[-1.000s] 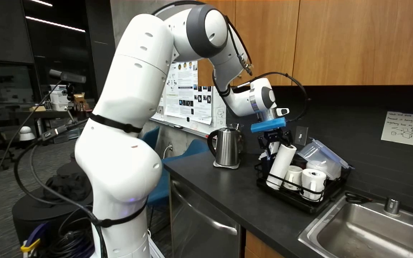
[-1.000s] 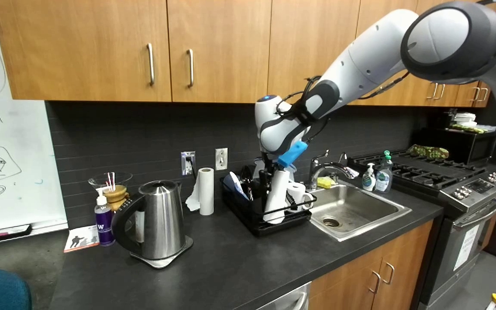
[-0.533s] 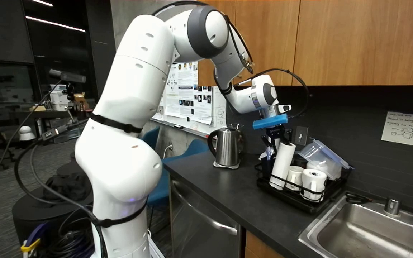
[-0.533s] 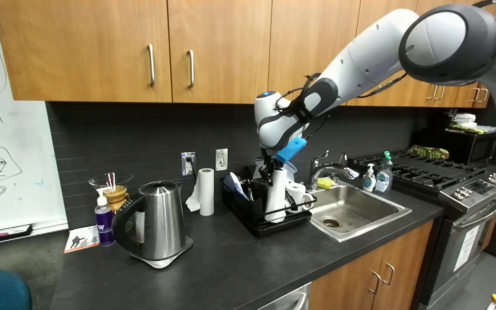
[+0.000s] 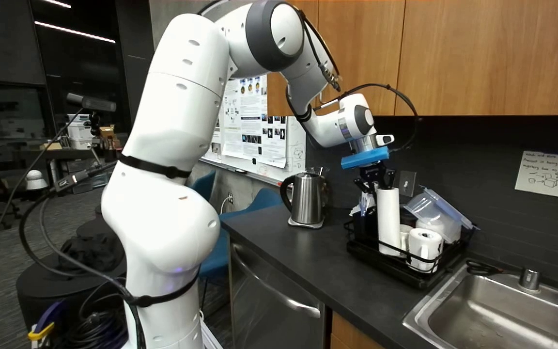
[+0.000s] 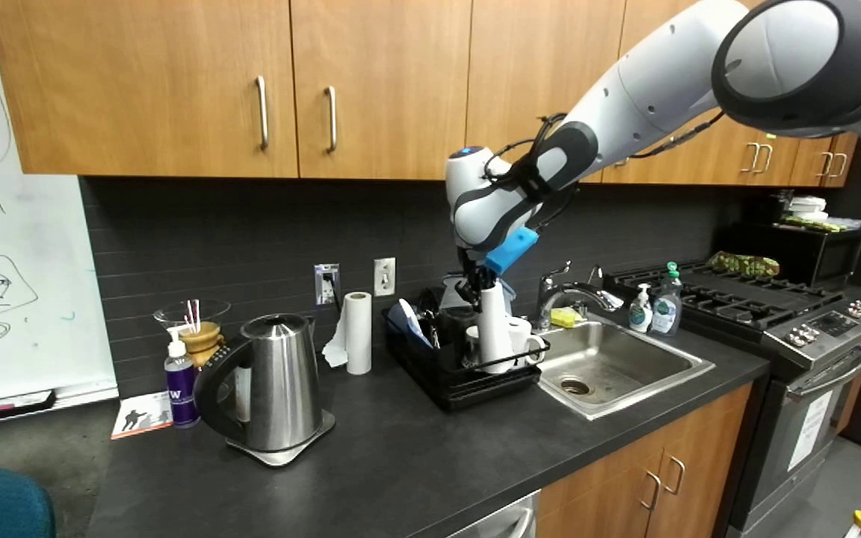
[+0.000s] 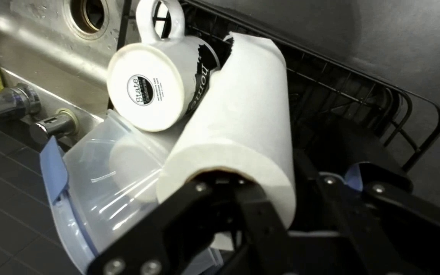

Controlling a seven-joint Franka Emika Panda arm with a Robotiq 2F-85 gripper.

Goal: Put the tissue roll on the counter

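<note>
The tissue roll [image 5: 388,220] is a slim white cylinder standing almost upright inside the black dish rack [image 6: 445,392], its lower end behind the rack's wire rail. My gripper [image 7: 264,168] is closing on the wall at its top end: in the wrist view a finger reaches into the cardboard core and another lies along the outside. The fingertip within the core is hidden. From these frames I cannot tell whether the roll's lower end touches the rack floor. The dark counter [image 6: 393,448] stretches in front of the rack and towards the kettle.
A white mug [image 7: 145,88] and a see-through lidded box [image 7: 120,179] crowd the roll in the rack. Another white paper roll [image 6: 358,332] stands by the wall, near a steel kettle [image 6: 277,381]. The sink [image 5: 506,310] borders the rack.
The tissue roll has swung from leaning to nearly upright, its lower end shifting towards the mugs and rising slightly. The gripper has closed partway and gone up a little.
</note>
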